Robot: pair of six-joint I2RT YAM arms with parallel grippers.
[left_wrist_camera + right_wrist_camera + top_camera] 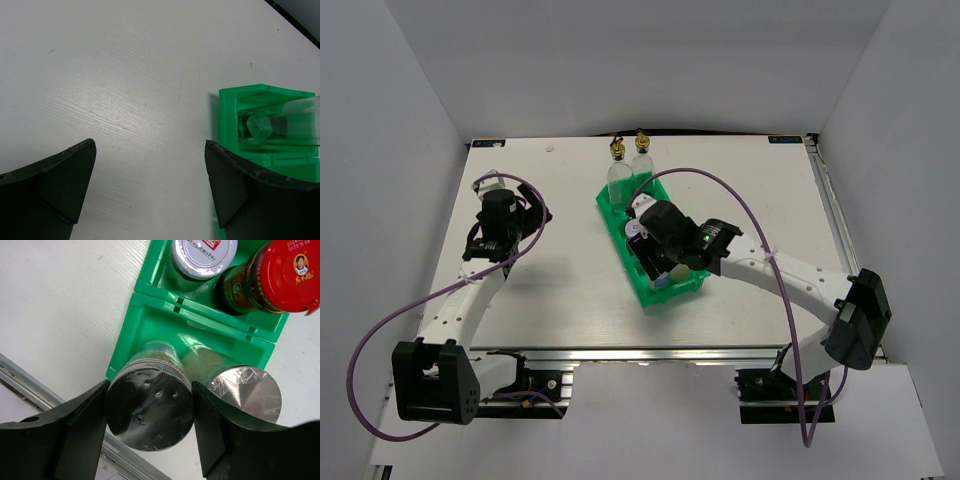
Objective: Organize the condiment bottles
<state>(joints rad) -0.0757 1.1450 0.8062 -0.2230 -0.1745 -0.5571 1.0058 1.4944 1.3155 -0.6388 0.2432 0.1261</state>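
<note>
i count six containers on the desk (550, 290): two clear gold-capped bottles (618, 178) (642, 168), two silver-lidded shakers (149, 407) (245, 392), one red-lidded jar (287, 270) and one white-lidded jar (204, 252). there is one green tray (145, 325); the right wrist view shows me two of its compartments.

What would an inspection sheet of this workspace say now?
Surface: white table, green tray in the middle.
Job's things: gold-capped bottles at the tray's far end; red-lidded jar and white-lidded jar in the middle compartment; gripped shaker and second shaker in the near one.
Clutter: nothing seen.
Grippers: left gripper, jaws open over bare table; right gripper, jaws closed on the gripped shaker.
Cables: purple cable along each arm.
Surroundings: white walls, metal rail at near edge.
</note>
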